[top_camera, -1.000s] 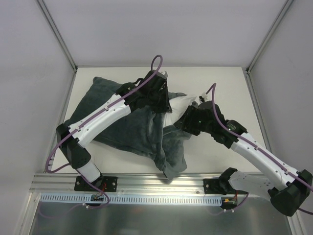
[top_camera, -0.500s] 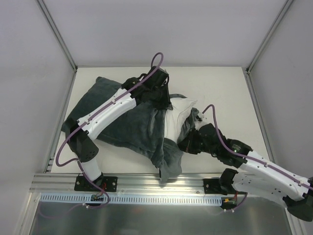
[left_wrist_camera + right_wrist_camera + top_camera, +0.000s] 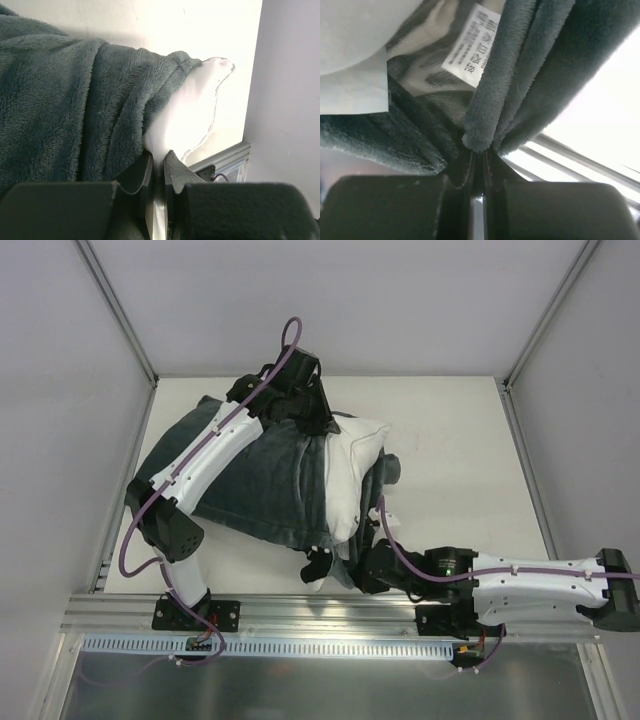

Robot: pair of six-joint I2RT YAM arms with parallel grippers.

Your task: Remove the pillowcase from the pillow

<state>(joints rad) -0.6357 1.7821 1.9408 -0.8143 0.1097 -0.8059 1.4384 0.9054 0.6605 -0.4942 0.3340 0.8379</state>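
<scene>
The dark grey-teal plush pillowcase (image 3: 250, 480) lies across the left half of the table, still covering most of the pillow. The white pillow (image 3: 352, 462) sticks out of its open right end. My left gripper (image 3: 325, 426) is shut on the pillow's far corner; in the left wrist view its jaws (image 3: 157, 160) pinch white pillow fabric (image 3: 192, 112) beside the pillowcase (image 3: 60, 100). My right gripper (image 3: 348, 565) is low at the near edge, shut on the pillowcase's open edge. In the right wrist view (image 3: 480, 150) the plush folds (image 3: 535, 60), a white care tag (image 3: 471, 45) and the striped lining show.
An aluminium rail (image 3: 300, 612) runs along the table's near edge, just under my right gripper. Grey walls and slanted frame posts (image 3: 120, 320) close in the left, right and far sides. Bare table (image 3: 450, 450) lies to the right of the pillow.
My right arm has swung down to the near edge and shut on the pillowcase's open end. My left gripper has moved back and left with the pillow corner. More white pillow shows.
</scene>
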